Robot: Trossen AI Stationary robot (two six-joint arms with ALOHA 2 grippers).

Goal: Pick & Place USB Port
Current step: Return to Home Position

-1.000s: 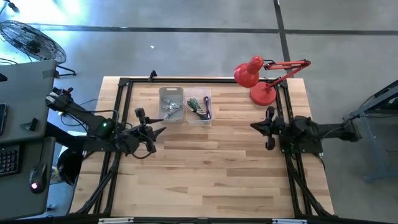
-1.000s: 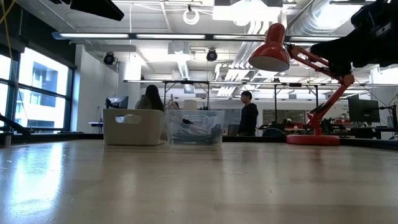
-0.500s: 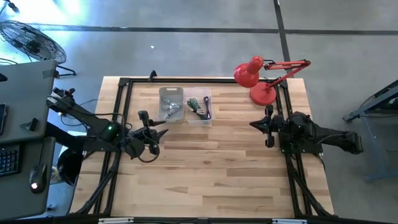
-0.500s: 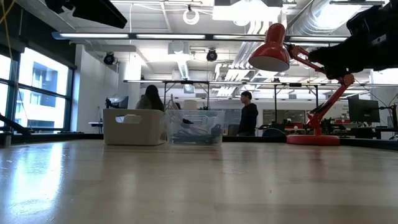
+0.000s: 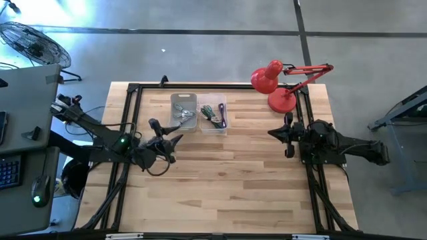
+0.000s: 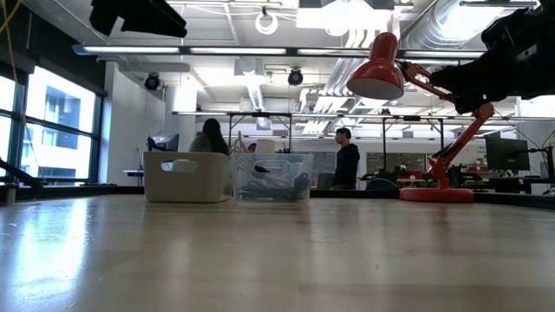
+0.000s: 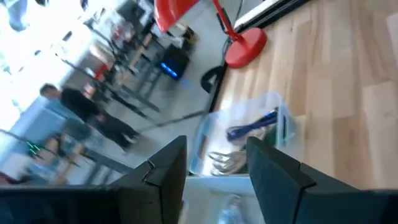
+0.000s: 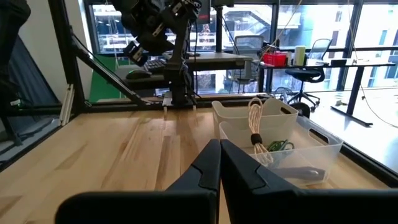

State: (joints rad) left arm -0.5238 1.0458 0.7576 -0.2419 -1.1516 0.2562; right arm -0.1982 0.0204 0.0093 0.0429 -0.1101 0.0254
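Two small bins stand side by side at the table's far middle. The white bin (image 5: 184, 111) holds pale coiled cables, and the clear bin (image 5: 213, 115) holds purple and green cables. I cannot make out a single USB part among them. My left gripper (image 5: 175, 137) hovers open just near and left of the white bin, pointing at both bins (image 7: 249, 130). My right gripper (image 5: 273, 133) is shut and waits in the air at the table's right side, facing the bins (image 8: 273, 134). In the low view, both arms hang high above the table.
A red desk lamp (image 5: 280, 87) stands at the far right corner, its head reaching toward the bins. A black frame rail (image 5: 133, 90) runs around the table's edges. Bare wood lies between the bins and the near edge. People stand in the room beyond (image 6: 347, 156).
My left gripper has moved a short way toward the table's right and far side, closer to the white bin, staying open. The bins have kept still.
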